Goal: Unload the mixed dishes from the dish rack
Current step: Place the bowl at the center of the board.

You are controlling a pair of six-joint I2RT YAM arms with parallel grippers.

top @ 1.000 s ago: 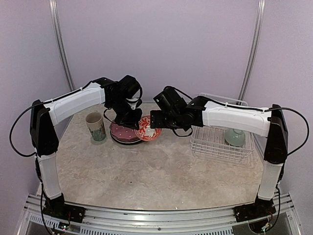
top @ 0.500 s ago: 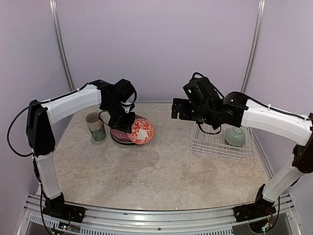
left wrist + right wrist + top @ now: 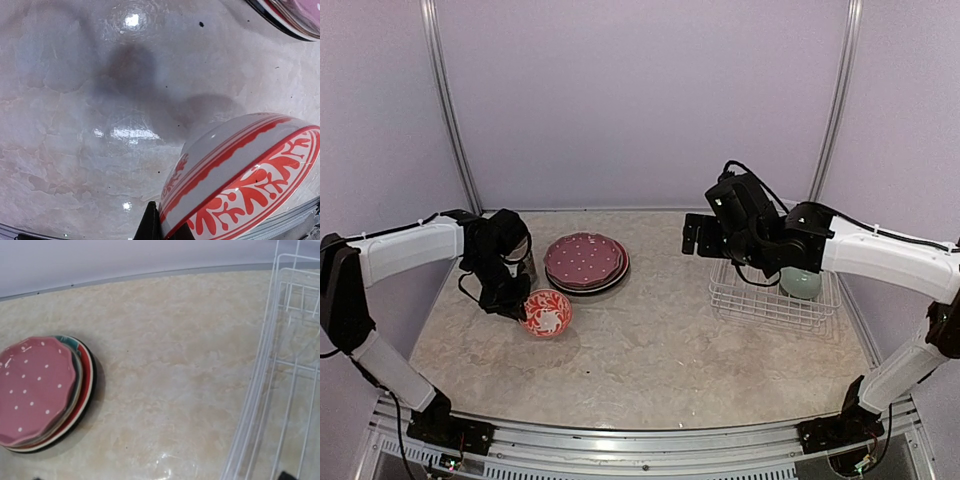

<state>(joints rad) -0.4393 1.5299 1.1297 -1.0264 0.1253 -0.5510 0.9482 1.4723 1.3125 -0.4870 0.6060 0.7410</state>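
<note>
Beside the plates [image 3: 585,262], left hand [image 3: 524,302] pinches a red-patterned bowl [image 3: 548,313]; right hand [image 3: 694,236] is spread.

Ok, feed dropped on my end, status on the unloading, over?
Left gripper shut on red-and-white patterned bowl, near stack of ceramic plates. Right gripper open, empty, at white wire dish rack. Mint green bowl in rack. Nothing in the way.
</note>
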